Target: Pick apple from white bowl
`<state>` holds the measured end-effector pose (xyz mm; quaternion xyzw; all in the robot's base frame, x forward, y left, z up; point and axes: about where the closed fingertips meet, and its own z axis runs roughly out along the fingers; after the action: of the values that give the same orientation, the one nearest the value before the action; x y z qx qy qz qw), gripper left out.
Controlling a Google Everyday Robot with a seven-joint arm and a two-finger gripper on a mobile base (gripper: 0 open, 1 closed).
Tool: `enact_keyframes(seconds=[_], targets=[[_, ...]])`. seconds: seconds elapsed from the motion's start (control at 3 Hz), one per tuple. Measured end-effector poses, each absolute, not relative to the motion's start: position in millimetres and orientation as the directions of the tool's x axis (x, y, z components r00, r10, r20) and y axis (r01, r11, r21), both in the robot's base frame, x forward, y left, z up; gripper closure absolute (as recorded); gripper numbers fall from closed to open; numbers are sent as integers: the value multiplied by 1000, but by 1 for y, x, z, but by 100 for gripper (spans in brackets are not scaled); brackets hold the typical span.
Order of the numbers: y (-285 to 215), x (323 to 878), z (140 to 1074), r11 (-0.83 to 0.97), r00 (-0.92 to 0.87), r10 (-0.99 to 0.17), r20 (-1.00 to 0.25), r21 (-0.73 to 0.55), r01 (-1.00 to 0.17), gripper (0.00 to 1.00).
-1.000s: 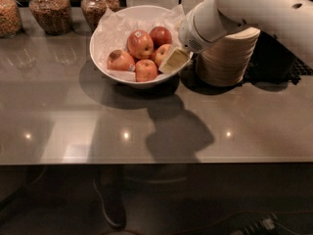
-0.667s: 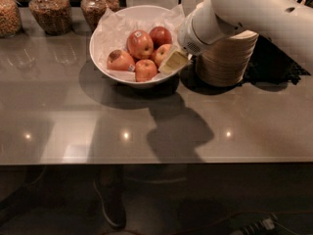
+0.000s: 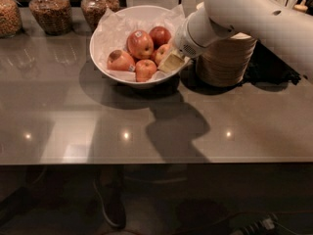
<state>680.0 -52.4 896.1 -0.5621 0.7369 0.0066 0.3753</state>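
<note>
Change since a second ago: hardly anything is moving; the gripper (image 3: 171, 62) has moved just a little lower inside the right side of the white bowl (image 3: 100, 53), and the fruit is lying as before.
Gripper: it is reaching down into the bowl from the right, its pale tip sitting low against the inner wall, just right of the fruit pile.
Gripper state: it is about half open; I am not able to tell whether it is holding anything.
Arm: my white arm (image 3: 249, 13) is stretching in from the far right, passing over the stack of small bowls (image 3: 227, 62).
Apple: the apple (image 3: 160, 54) is lying in the white bowl at the right edge of the pile, right beside the gripper's tip and looking to be in contact with it.
Other fruit: a bigger red apple with a sticker (image 3: 140, 43) is sitting in the middle, a darker apple (image 3: 160, 34) behind it.
Lining: crinkled white paper (image 3: 113, 26) is sticking up around the rim.
Bowl place: it is standing on the far half of the bench (image 3: 146, 131), with glass jars (image 3: 49, 11) to its far left.
</note>
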Motion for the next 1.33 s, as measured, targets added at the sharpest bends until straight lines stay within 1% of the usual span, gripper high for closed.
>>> enact_keyframes(seconds=[0.33,0.67,1.0,1.33], targets=[[-51,680,890,370,-102,-822,-560,-390,-843,52],[-49,679,886,368,-111,-821,-560,-371,-853,53],[-49,679,886,368,-111,-821,-560,-370,-853,71],[-40,673,919,344,-28,-802,-597,-422,-839,94]])
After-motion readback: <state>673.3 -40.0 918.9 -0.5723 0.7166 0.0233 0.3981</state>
